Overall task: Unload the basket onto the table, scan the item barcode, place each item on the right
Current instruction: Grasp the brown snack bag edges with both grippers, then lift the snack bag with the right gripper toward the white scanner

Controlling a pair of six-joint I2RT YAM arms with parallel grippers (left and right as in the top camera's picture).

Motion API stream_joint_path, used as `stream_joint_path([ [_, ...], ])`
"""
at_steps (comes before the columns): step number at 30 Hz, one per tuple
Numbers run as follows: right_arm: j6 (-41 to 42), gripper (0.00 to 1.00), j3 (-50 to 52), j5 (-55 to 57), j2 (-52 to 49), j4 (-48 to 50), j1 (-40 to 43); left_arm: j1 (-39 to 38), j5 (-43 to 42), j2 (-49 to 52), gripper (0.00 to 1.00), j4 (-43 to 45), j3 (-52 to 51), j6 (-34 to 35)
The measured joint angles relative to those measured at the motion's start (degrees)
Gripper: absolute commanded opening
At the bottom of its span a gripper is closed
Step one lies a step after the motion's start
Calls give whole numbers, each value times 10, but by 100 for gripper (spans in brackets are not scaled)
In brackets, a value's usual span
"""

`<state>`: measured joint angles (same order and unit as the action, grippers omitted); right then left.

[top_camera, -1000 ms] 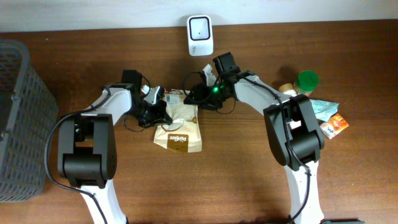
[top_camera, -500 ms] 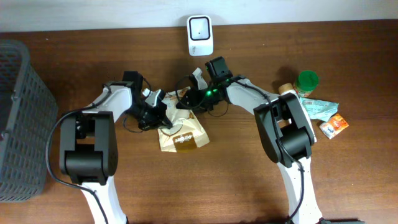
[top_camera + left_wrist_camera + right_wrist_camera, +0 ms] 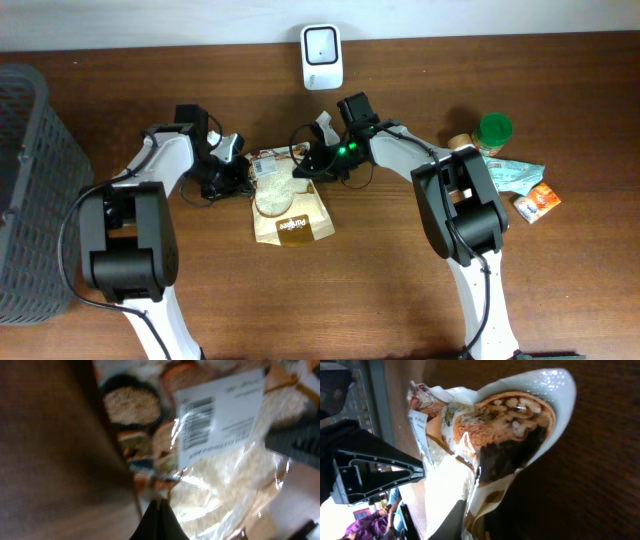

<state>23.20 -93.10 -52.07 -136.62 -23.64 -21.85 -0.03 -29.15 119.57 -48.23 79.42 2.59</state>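
- The pouch (image 3: 292, 210) is brown paper with a crinkled clear window showing pale grains. It lies on the wooden bench (image 3: 400, 290), central and toward the rear edge, with its glossy top end lifted and curled.
- A white barcode label (image 3: 215, 415) sits on the film, its bars blurred.
- The left gripper (image 3: 159, 510) has its dark tapered fingers pressed fully together at the pouch's upper left corner. Whether film is pinched cannot be told.
- The right gripper (image 3: 470, 522) has its fingers clamped on the pouch's raised top edge.
- A white, rounded scanner (image 3: 322, 45) stands at the rear edge, and a grey mesh basket (image 3: 20, 200) at the left edge.

White arms (image 3: 160, 160), black joints (image 3: 130, 225), green light (image 3: 347, 151)
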Motion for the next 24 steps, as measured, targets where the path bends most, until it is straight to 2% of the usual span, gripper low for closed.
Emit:
stream_joint_path([
  [6, 0, 31, -1, -14, 0, 4, -2, 4, -22, -9, 0, 76, -51, 9],
  [12, 2, 32, -1, 14, 0, 57, -46, 5, -30, -12, 0, 80, -58, 15],
  [13, 2, 31, -1, 16, 0, 60, -51, 5, -30, -12, 0, 80, -58, 15],
  [15, 2, 21, -1, 18, 0, 61, -55, 5, -30, -12, 0, 80, -59, 15],
  [19, 1, 14, -1, 24, 0, 52, -53, 5, -31, -12, 0, 80, -59, 15],
  [21, -9, 7, -1, 1, -3, 40, -42, 4, -35, -12, 0, 80, -60, 15],
  [24, -32, 5, 0, -25, -6, 17, -26, 3, -35, -12, 0, 77, -61, 15],
])
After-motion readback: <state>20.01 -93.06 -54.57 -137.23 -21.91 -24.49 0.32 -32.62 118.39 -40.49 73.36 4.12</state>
